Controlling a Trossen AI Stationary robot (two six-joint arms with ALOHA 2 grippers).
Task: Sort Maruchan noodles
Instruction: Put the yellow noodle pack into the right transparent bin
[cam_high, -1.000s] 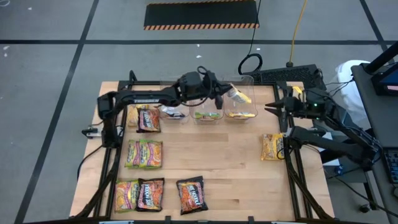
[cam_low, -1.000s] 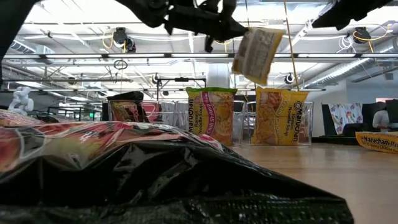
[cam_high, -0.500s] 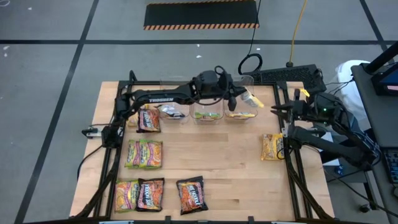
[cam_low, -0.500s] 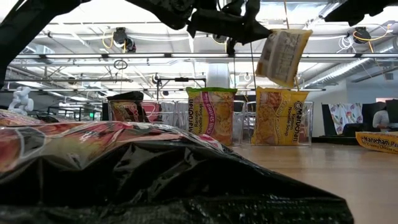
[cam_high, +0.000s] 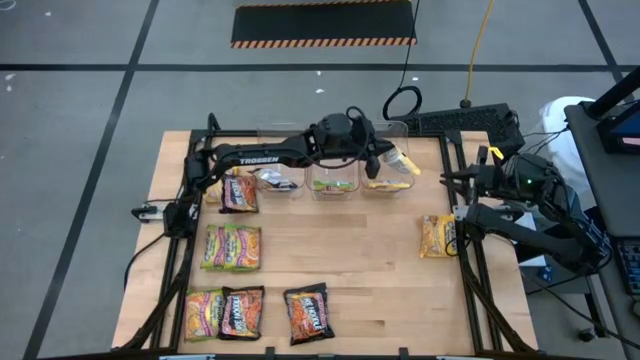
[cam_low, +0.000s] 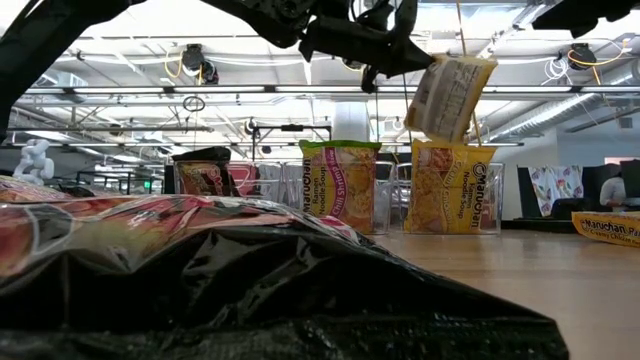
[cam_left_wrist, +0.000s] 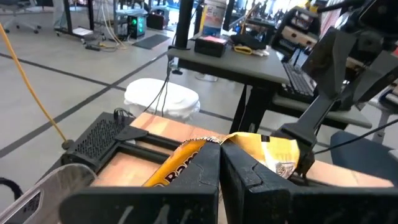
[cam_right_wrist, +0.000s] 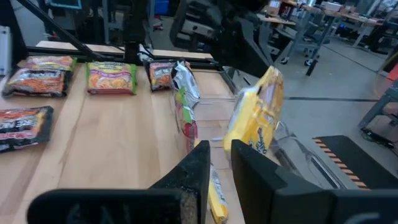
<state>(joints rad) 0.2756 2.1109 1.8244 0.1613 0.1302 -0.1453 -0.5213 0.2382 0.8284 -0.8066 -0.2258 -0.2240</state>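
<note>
Three clear bins (cam_high: 335, 180) are lined up at the far edge of the table (cam_high: 350, 260), each with packets stood inside. Above the rightmost bin, a yellow packet (cam_high: 400, 160) is held in the air, clenched by the left gripper (cam_high: 378, 158). The right gripper (cam_high: 447, 178) is parked at the table's right edge with a narrow gap between its fingers, grasping nothing. Another yellow packet (cam_high: 437, 235) lies flat on the right; seven more are spread over the left and near side.
</note>
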